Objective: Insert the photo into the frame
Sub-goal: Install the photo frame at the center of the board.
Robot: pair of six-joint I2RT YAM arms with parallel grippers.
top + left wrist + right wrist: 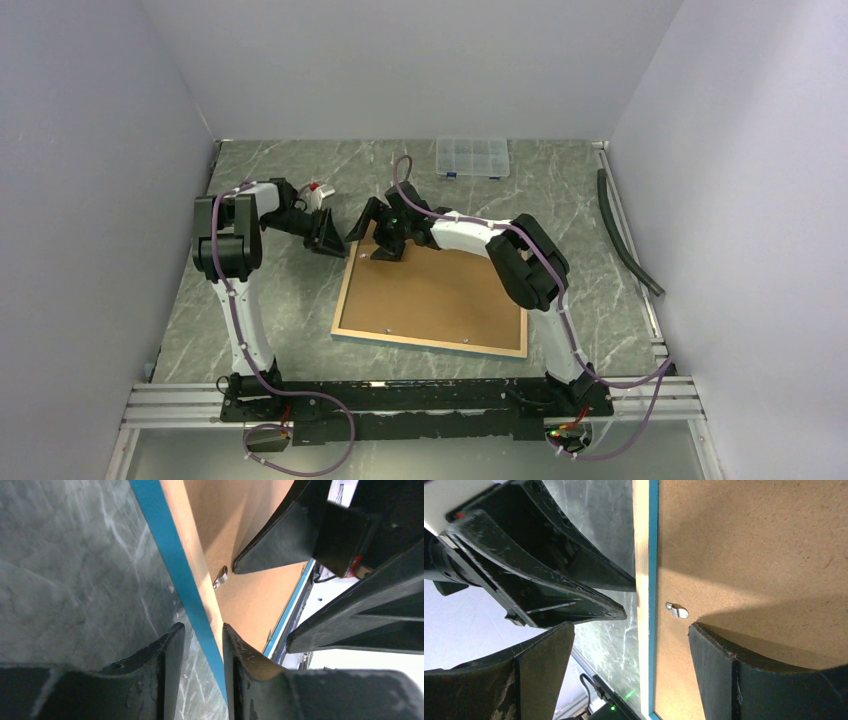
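Left gripper (pixel 202 630) astride frame (pixel 170 545), right gripper (pixel 630 629) beside

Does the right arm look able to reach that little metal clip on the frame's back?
Probably yes: the right hand hangs open straight over the clip, nothing between them; the left hand straddles the edge of the frame beside it.

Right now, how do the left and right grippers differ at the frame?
The left gripper has narrow jaws astride the rim of the frame; the right gripper stands wide open. The left gripper reaches in sideways from the table; the right gripper points down, one finger over the backing board, the other off the rim. Both are at the frame's far left corner.
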